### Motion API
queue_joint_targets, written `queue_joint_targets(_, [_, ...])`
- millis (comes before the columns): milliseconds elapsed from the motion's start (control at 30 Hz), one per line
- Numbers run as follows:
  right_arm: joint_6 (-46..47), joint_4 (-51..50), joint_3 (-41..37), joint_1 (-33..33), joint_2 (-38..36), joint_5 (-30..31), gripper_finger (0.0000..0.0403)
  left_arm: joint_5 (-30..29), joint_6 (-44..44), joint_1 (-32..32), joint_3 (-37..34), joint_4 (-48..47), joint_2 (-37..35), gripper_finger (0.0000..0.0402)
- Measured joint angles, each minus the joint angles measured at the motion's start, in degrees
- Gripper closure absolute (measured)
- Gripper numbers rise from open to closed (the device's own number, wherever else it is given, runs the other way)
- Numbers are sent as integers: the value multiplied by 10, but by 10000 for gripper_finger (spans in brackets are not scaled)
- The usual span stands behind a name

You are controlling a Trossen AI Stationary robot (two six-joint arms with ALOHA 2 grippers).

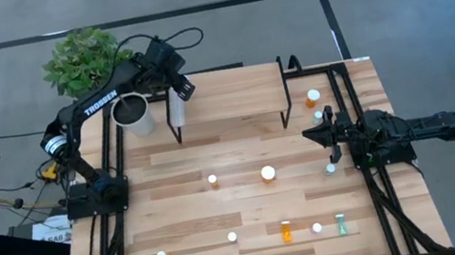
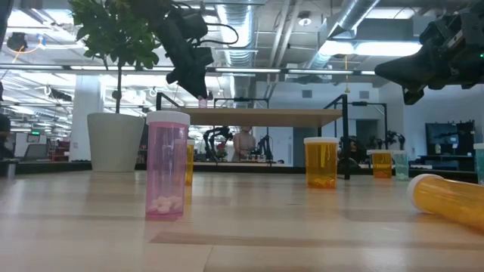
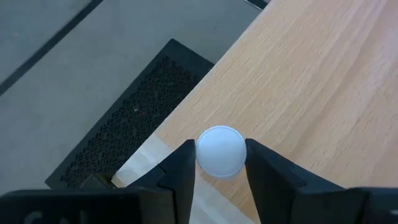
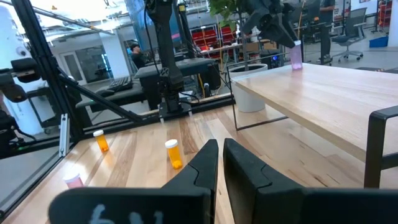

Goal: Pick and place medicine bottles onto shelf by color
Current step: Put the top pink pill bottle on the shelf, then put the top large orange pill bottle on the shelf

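**Left arm setting a pink bottle on the shelf corner**

I read the current step as the placement phase. The table carries the shelf at its far edge, and most medicine bottles are on the table surface, not yet sorted — orange, pink and pale green bodies scattered across the near half, plus 1 orange bottle lying on its side in the low view.

The left gripper is over the shelf's left far corner, beside the plant pot. Its jaws bracket the white cap of the pink bottle. In the left wrist view both fingers sit against the cap's sides, so I judge it a light pinch, though I cannot confirm how firm it is. The bottle stands upright, long axis vertical, cap up, with its base at or on the shelf top near the corner; contact is not clear.

The right gripper waits well above the table's right side, jaws pressed together, holding nothing.

Next move, in my judgement: spread the left jaws fully, then lift straight up — any sideways drift risks tipping the bottle off the nearby shelf edge.
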Motion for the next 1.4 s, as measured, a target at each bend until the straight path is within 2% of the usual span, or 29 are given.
queue_joint_targets(633, [0,0,0,0,0,0,351,-6,-12,-2,-2,-6,-2,226])
queue_joint_targets(1033, [0,0,0,0,0,0,351,-11,-8,-7,-1,-18,-56,206])
queue_joint_targets(1267, [0,0,0,0,0,0,351,30,-11,-43,-1,-28,-100,206])
queue_joint_targets(1400, [0,0,0,0,0,0,351,8,-14,-89,-1,-28,-125,207])
